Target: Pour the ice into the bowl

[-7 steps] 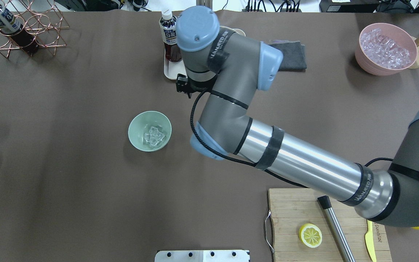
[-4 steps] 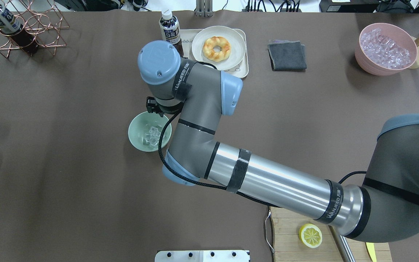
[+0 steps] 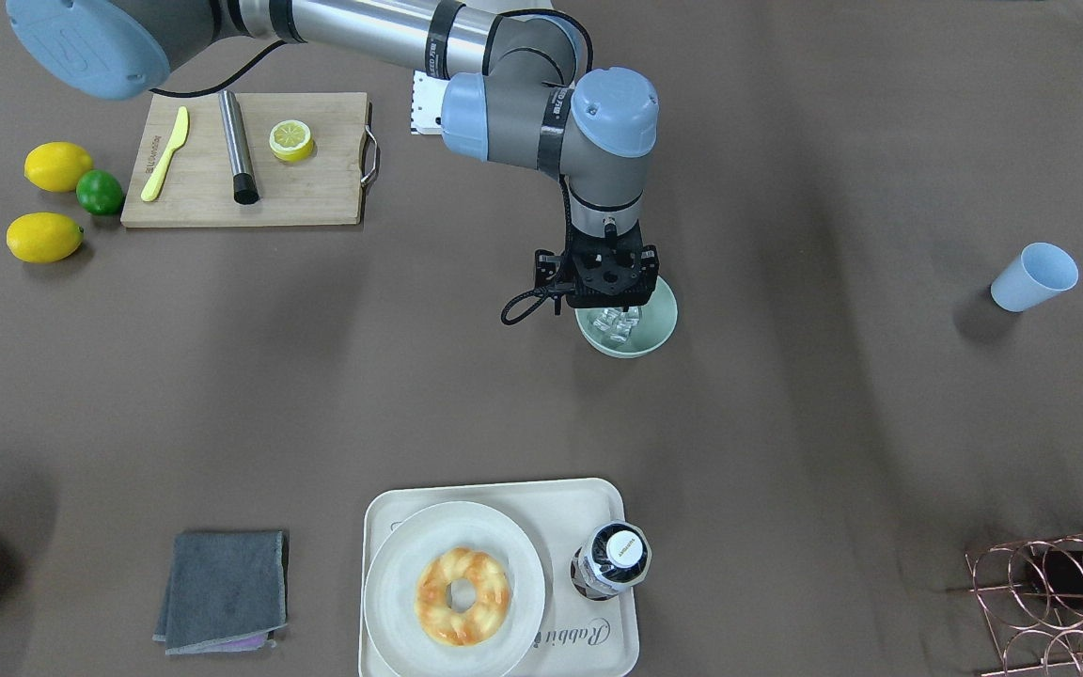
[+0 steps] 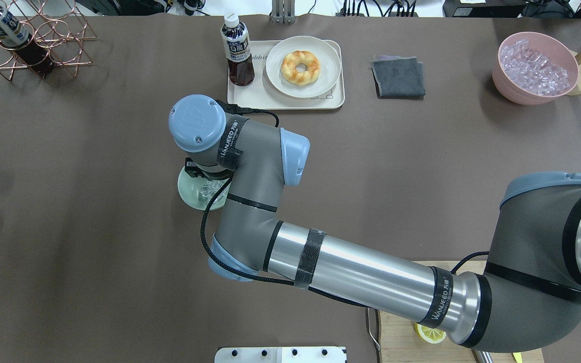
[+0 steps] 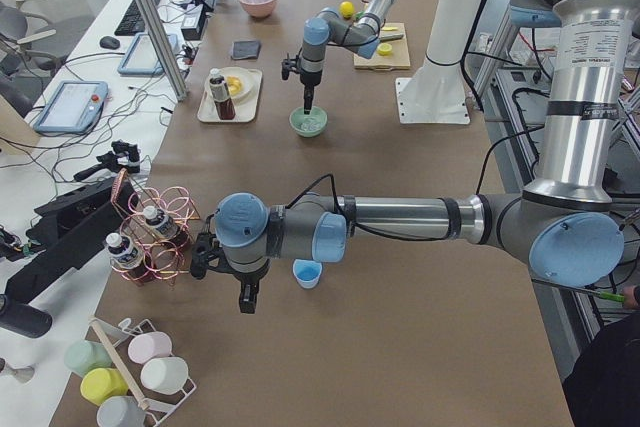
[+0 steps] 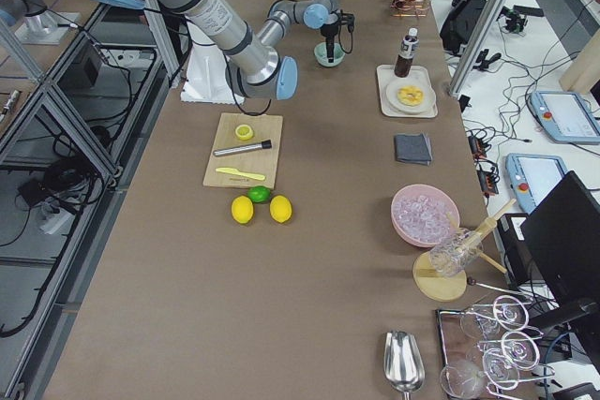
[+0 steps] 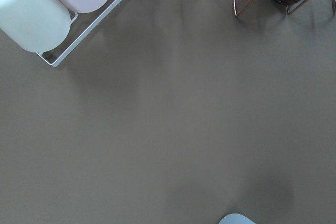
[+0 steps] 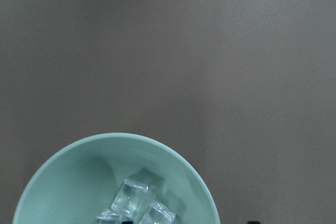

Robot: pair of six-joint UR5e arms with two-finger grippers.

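Observation:
The pale mint-green bowl (image 3: 660, 329) (image 4: 187, 193) (image 8: 58, 182) stands on the brown table left of centre in the overhead view. A few clear ice (image 3: 619, 321) (image 4: 209, 190) (image 8: 132, 199) cubes lie in its bottom. My right arm reaches across the table, and its right gripper (image 3: 611, 303) (image 5: 306, 105) hangs straight over the bowl, pointing down. In the right wrist view only two dark tips show, far apart at the bottom edge, with nothing between them. My left gripper (image 5: 247, 297) shows only in the exterior left view, so I cannot tell its state.
A light blue cup (image 3: 1033, 275) (image 5: 307, 273) stands beside the left arm. Behind the bowl sit a tray (image 4: 335, 98) with a doughnut (image 4: 299, 66) and a bottle (image 4: 238, 50), plus a grey cloth (image 4: 398, 75). A pink tub (image 4: 503, 83) of ice stands far right. A cutting board (image 3: 316, 193) lies near the robot.
My right arm has swung from over the tray toward the robot and to the left, bringing the gripper over the bowl. The ice in the bowl has not moved.

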